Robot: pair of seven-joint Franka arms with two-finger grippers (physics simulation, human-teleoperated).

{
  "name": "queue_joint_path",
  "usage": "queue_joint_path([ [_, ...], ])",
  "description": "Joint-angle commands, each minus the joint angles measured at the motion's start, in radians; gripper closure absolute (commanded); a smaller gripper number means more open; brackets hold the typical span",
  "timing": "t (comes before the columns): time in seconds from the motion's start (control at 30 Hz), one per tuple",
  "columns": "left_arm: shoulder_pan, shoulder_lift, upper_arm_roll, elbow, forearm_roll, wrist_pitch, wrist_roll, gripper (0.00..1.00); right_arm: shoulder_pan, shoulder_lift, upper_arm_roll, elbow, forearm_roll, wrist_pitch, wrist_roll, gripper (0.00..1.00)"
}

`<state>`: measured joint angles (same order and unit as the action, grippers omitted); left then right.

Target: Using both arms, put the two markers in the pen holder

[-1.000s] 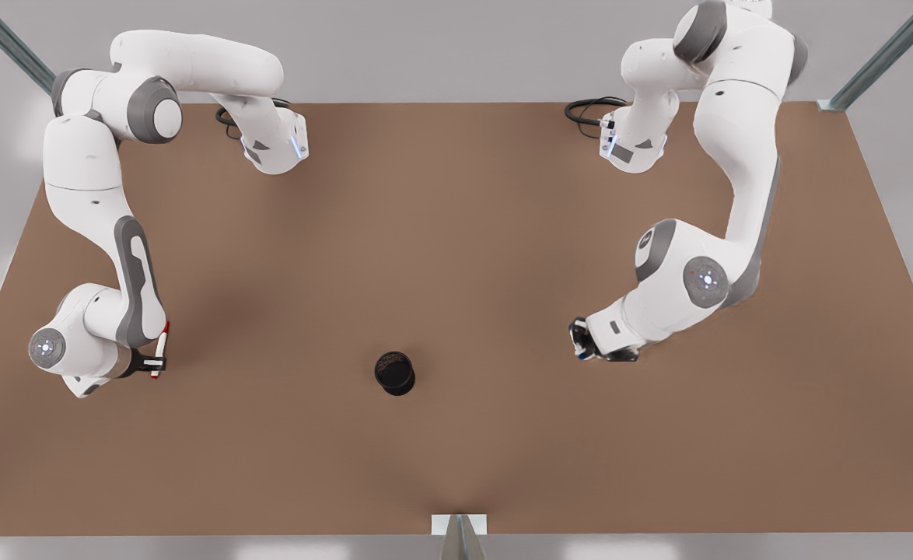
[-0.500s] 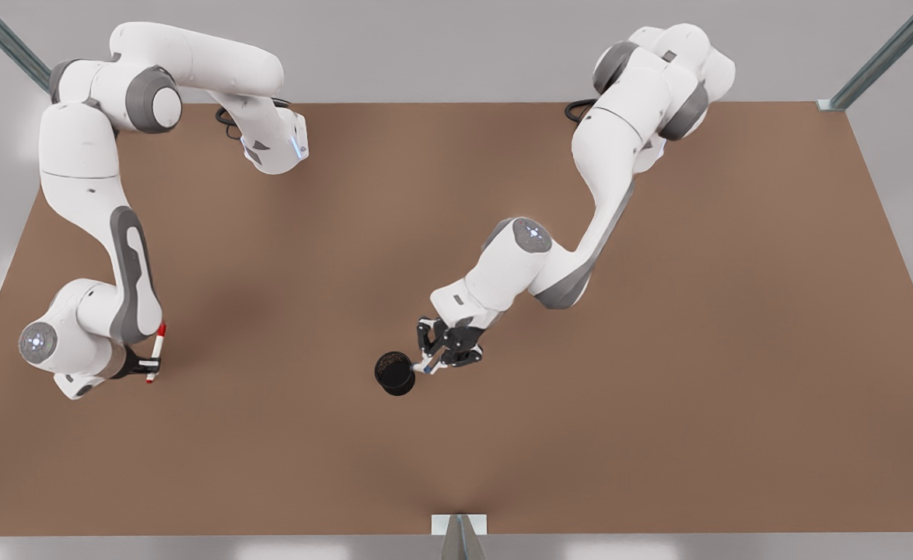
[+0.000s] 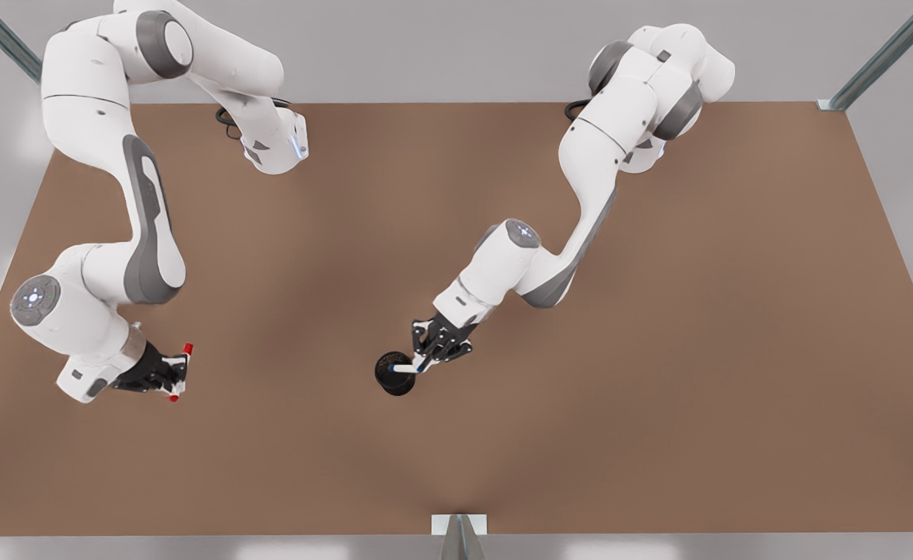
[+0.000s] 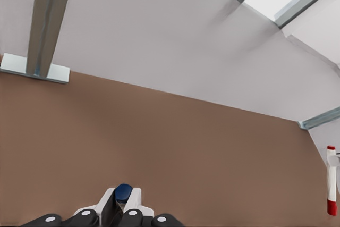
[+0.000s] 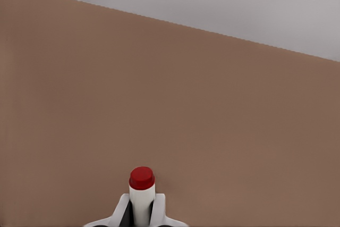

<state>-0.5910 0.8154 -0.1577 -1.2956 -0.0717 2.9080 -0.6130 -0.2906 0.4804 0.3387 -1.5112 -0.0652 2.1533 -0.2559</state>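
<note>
At the pen holder [image 3: 393, 373], near the middle of the counter [image 3: 659, 404]: left gripper [image 3: 423, 361] sits just beside the rim, on the front view's right of the cup. Jaws closed on the blue-capped marker [image 3: 407, 368]; the left wrist view shows the dark blue cap [image 4: 123, 192] pinched between the white fingertips [image 4: 135, 197]. From the front, the white barrel lies across the cup's rim, tilted rather than upright. Whether its tip is already inside the opening I cannot tell from this angle.

Right gripper [image 3: 177, 373] is well apart from the pen holder, toward the front view's left. Jaws closed on the red-capped marker [image 3: 180, 372], barrel clamped near the cap; the right wrist view shows the red cap [image 5: 142, 178] standing out past the fingertips over bare counter. This arm is lifted and looks to be waiting its turn.

Step in hand, as I read it: first insertion, blue marker at the cup mouth, not yet released. Neither marker is in the holder.

Next move calls for: bring the blue marker nearer vertical over the opening, lower it, part the jaws, withdraw the left arm clear. Then carry the red marker across to the cup without clashing arms.
</note>
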Motion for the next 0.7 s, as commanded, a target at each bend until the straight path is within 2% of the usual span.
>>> queue_joint_path([
  [0.0,-0.001,0.001,0.000,-0.007,0.006,0.017,-0.202,0.79,0.001,-0.020,0.036,0.008,-0.008,-0.026,0.162,0.72],
  [0.23,-0.007,0.065,0.000,-0.002,0.033,0.025,-0.197,0.79,-0.009,-0.062,0.198,0.016,-0.007,-0.004,0.259,0.72],
  [0.27,-0.013,0.079,0.000,0.001,0.033,0.028,-0.197,0.68,-0.010,-0.063,0.213,0.014,-0.004,0.010,0.265,0.72],
  [0.3,-0.013,0.091,0.000,0.004,0.033,0.033,-0.198,0.27,-0.010,-0.063,0.229,0.014,-0.001,0.022,0.267,0.72],
  [0.33,-0.013,0.093,0.000,0.005,0.033,0.039,-0.198,0.11,-0.010,-0.063,0.233,0.012,-0.001,0.033,0.267,0.72],
  [0.37,-0.015,0.093,0.000,0.005,0.033,0.039,-0.198,0.00,-0.010,-0.063,0.247,0.012,-0.001,0.033,0.273,0.72],
  [0.43,-0.020,0.088,-0.005,0.018,0.030,0.033,-0.208,0.00,-0.012,-0.066,0.261,0.012,-0.001,0.034,0.280,0.72],
  [0.47,0.029,0.058,-0.022,0.021,0.030,-0.057,-0.188,0.00,-0.010,-0.066,0.263,0.012,-0.001,0.040,0.282,0.72],
  [0.5,0.227,0.051,-0.216,0.084,0.032,-0.300,-0.070,0.00,0.001,-0.065,0.270,0.011,-0.002,0.051,0.313,0.72],
  [0.53,0.376,0.045,-0.333,0.088,0.032,-0.445,0.056,0.00,0.004,-0.063,0.296,0.008,-0.004,0.080,0.328,0.72],
  [0.57,0.497,-0.005,-0.373,0.088,0.030,-0.651,0.201,0.00,0.011,-0.065,0.319,0.008,-0.008,0.088,0.357,0.72],
  [0.6,0.586,-0.094,-0.355,0.087,0.041,-0.854,0.279,0.00,0.044,-0.063,0.322,0.000,-0.008,0.137,0.357,0.72],
  [0.67,0.655,-0.180,-0.352,0.087,0.220,-1.084,0.343,0.00,0.106,-0.059,0.322,0.000,-0.008,0.201,0.357,0.72],
])
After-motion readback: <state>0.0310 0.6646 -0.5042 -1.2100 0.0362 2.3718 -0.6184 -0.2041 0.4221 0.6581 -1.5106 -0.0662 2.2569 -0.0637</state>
